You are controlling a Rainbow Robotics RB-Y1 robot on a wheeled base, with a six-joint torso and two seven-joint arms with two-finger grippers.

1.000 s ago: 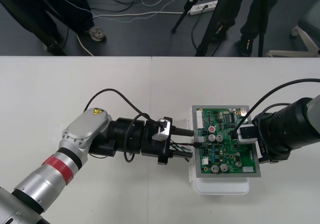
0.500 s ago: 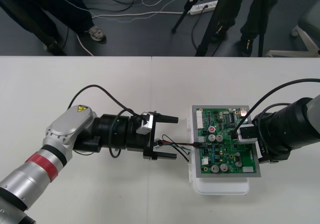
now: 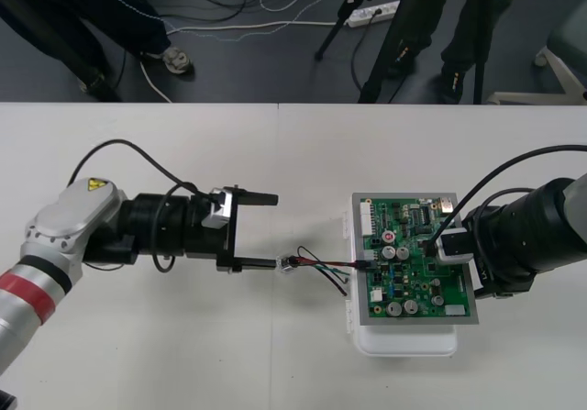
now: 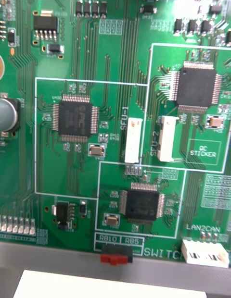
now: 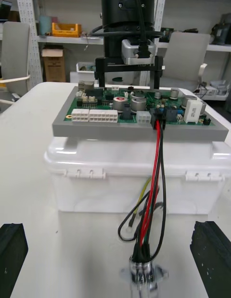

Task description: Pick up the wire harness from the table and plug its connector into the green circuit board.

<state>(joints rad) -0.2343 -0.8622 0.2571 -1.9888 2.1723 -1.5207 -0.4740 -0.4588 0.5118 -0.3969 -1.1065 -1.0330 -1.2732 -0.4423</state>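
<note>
Green circuit board (image 3: 408, 293) holds the black plug (image 5: 159, 119) at its left edge, seated as far as I can judge. From the board the wire harness (image 3: 323, 265) trails to its metal socket (image 3: 289, 264) on the surface (image 3: 183, 337). Left of the board the left gripper (image 3: 274, 231) is drawing back, fingers (image 3: 257, 198) wide apart, just beside the socket; it should draw straight away without snagging wires. Over the board hangs the right gripper (image 3: 433, 242); its grip I cannot tell.

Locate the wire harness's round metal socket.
In front view, the round metal socket lies on the light table between the open left hand and the green circuit board.

Bright, even light; soft shadows
</note>
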